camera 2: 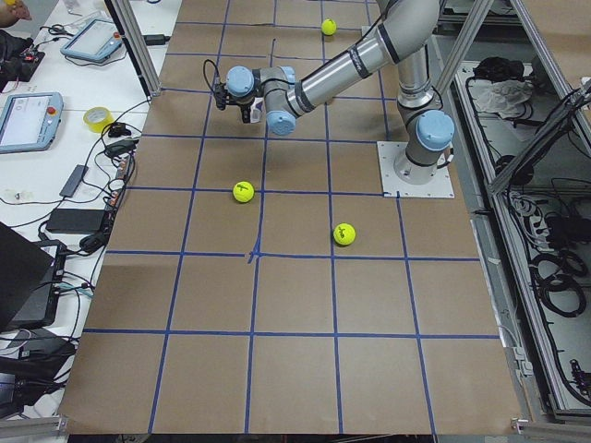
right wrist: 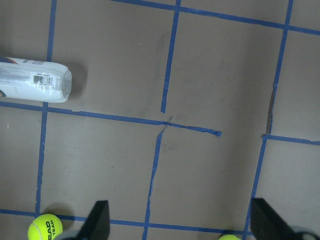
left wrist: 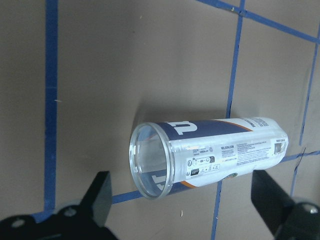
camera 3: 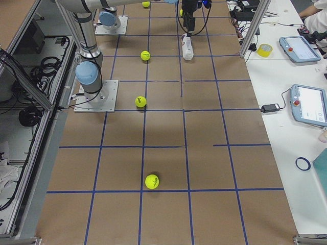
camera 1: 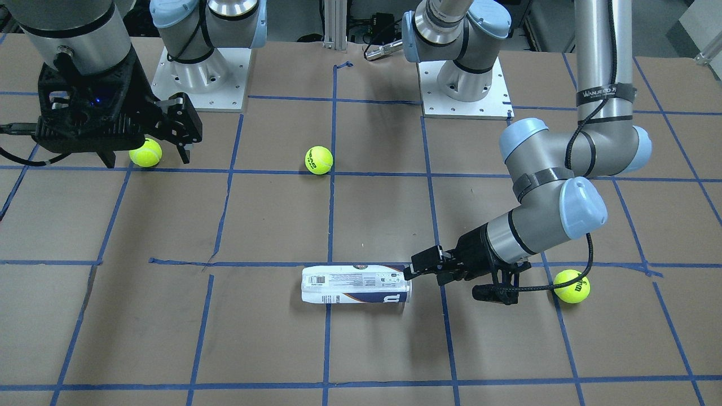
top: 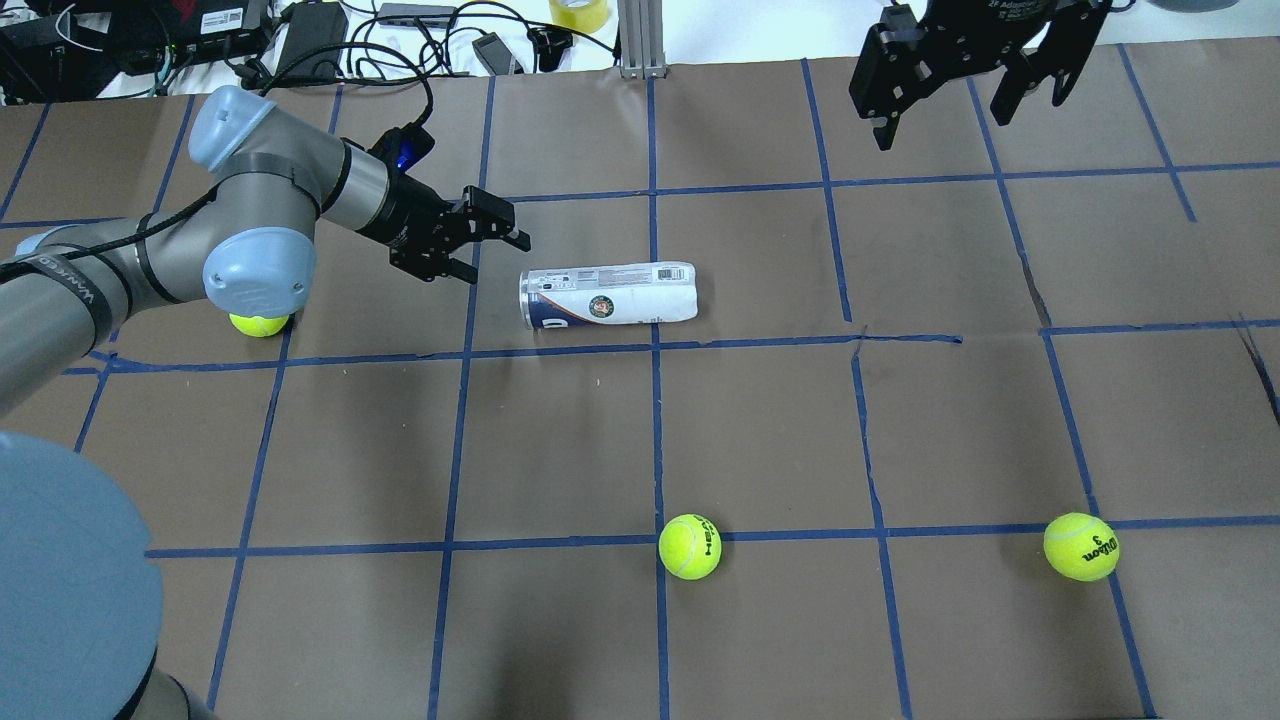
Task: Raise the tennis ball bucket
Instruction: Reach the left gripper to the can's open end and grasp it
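Closing in: the left gripper (top: 498, 260) sits just beside the clear rimmed end of the tennis ball bucket (top: 608, 295), not touching it, jaws apart and empty. The bucket lies on its side on the table (top: 760, 430), its long axis running along the table away from the left gripper. In the left wrist view the jaws' closing line looks nearer to along that axis than across it. My read is that the wrist needs a turn, so the jaws span the width, before dropping over the body. The right gripper (top: 945, 125) hangs high and well apart, its jaws also apart, so the left arm is the nearer one.
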`<action>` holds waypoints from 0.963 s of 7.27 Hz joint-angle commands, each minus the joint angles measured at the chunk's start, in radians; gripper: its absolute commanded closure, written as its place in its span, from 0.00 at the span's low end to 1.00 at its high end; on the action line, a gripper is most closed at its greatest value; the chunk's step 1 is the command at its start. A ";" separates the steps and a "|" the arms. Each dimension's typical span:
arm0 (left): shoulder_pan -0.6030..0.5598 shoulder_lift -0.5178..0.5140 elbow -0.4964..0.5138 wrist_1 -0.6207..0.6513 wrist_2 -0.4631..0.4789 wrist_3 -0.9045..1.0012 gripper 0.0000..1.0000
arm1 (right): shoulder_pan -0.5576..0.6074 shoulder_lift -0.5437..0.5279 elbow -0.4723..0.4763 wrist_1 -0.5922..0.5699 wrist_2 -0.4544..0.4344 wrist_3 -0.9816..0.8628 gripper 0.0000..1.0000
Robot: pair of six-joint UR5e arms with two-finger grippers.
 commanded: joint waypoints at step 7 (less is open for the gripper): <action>-0.055 -0.067 -0.019 0.004 -0.088 -0.005 0.64 | 0.000 0.006 0.008 -0.006 0.007 -0.008 0.00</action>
